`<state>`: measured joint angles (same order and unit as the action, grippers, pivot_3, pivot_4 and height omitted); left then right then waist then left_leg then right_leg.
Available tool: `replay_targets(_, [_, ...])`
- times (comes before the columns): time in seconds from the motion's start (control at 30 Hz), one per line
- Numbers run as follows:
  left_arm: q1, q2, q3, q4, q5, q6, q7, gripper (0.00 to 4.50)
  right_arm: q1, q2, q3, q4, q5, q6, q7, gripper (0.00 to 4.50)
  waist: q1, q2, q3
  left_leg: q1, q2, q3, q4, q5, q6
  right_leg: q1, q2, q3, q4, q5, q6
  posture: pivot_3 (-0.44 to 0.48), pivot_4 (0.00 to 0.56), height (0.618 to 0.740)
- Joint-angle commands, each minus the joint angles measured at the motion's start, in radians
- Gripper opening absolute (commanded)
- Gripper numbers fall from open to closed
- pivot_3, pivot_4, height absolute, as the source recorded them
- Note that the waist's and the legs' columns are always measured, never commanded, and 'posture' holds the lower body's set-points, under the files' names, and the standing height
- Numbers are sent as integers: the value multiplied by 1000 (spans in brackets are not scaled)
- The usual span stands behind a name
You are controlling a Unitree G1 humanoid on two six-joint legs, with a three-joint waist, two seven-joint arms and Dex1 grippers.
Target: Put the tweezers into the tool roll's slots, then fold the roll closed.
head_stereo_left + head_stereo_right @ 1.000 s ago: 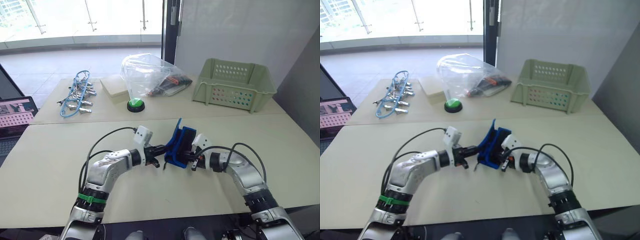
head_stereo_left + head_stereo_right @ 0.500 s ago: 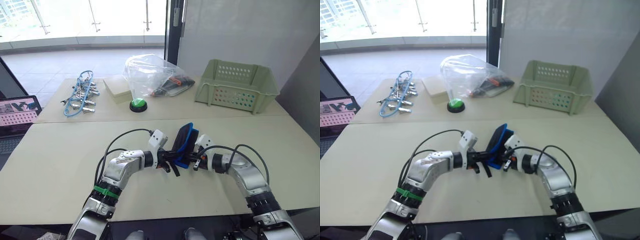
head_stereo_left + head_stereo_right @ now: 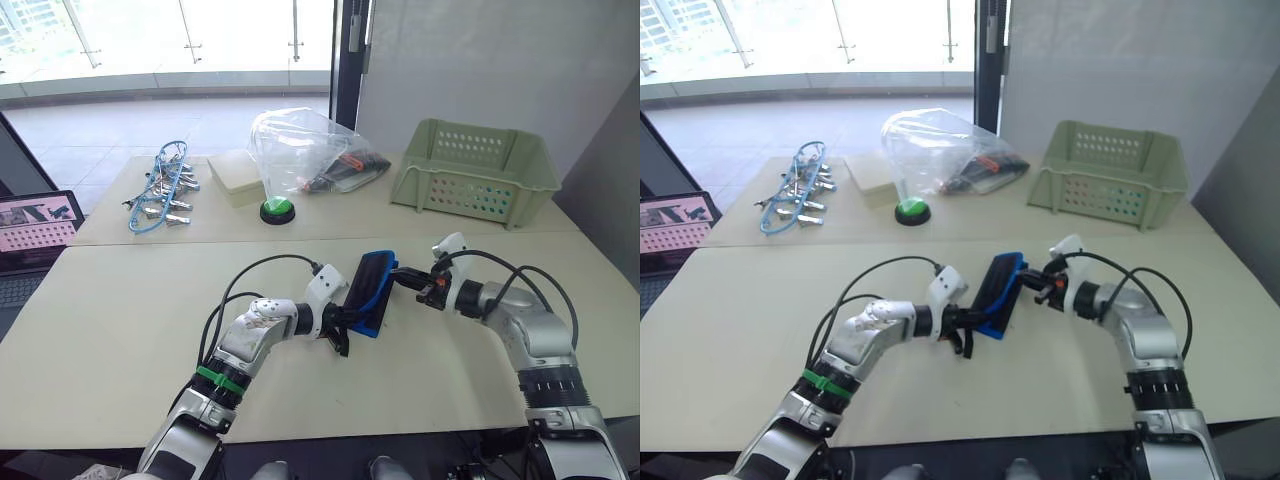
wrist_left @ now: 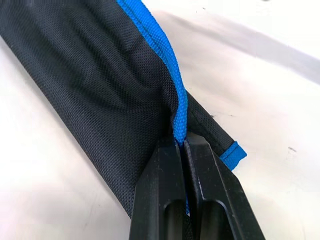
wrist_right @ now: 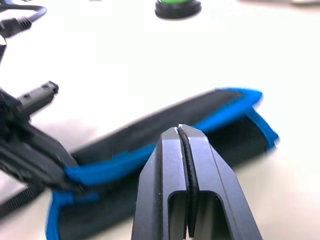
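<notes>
The folded tool roll [image 3: 371, 291] lies at the middle of the cream table [image 3: 120, 320]. The left gripper [image 4: 183, 146] pinches its blue edging. The right gripper [image 5: 178, 131], fingers pressed together on nothing, hovers just beside it.

The left tool [image 4: 184, 146] pinches the tool roll's [image 4: 95, 85] blue edging [image 4: 165, 55].

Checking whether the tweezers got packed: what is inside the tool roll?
The tool roll is folded shut, showing black fabric and blue edging. The left gripper pinches its edge. Whatever is inside is covered, so I cannot tell whether tweezers are there.
</notes>
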<state>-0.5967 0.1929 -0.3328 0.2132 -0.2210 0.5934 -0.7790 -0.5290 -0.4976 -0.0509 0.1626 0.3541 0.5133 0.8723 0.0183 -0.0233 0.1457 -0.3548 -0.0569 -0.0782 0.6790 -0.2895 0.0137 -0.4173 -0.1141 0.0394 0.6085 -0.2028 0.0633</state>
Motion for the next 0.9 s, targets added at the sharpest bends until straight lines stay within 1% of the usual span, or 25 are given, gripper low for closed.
replay_targets(0.03, [10,-6,-88,61,71,4,-9,32,-42,7,3,-35,16,3,-2,0,2,0,0,0,0,0,0,0,0,0,0,0,0,0,0,0,150,740])
replay_targets(0.2, [4,-16,-88,72,99,-5,-15,32,-57,1,115,7,-92,-33,-13,0,3,0,0,0,0,0,0,0,0,0,0,-1,0,0,0,0,150,740])
replay_targets(0.33, [12,-21,-68,45,83,20,-25,32,-59,-14,160,52,-157,-26,-38,0,6,0,0,0,-1,0,1,0,0,0,-1,-1,0,0,0,0,150,740])
replay_targets(0.43, [18,-8,-52,20,70,26,-38,32,-55,-21,187,91,-194,-12,-51,0,5,0,0,0,0,0,1,0,0,0,0,-1,0,0,0,0,150,740])
replay_targets(0.57, [26,8,5,-28,22,46,-54,32,-69,-21,206,143,-220,-14,-56,0,-3,0,0,0,0,0,0,0,0,0,0,0,0,0,0,0,150,740])
replay_targets(0.6, [29,15,26,-43,-6,60,-78,333,-72,-22,212,153,-223,-12,-54,0,-5,0,0,0,0,0,0,0,0,-1,0,0,0,0,0,0,150,740])
replay_targets(0.7, [26,80,94,-83,-86,81,-168,1254,-74,-20,234,182,-233,2,-49,0,-12,0,0,0,1,0,0,0,0,-2,1,0,1,0,0,0,150,740])
replay_targets(0.77, [20,103,122,-92,-116,86,-187,1956,-73,-19,240,189,-232,10,-46,0,-13,0,0,-1,2,0,-1,0,0,-3,1,0,1,0,0,0,150,740])
replay_targets(0.9, [-13,141,241,-110,-218,66,-238,3227,-68,-17,249,203,-233,12,-45,0,-12,0,0,-1,1,0,0,0,0,-3,1,0,1,0,0,0,150,740])
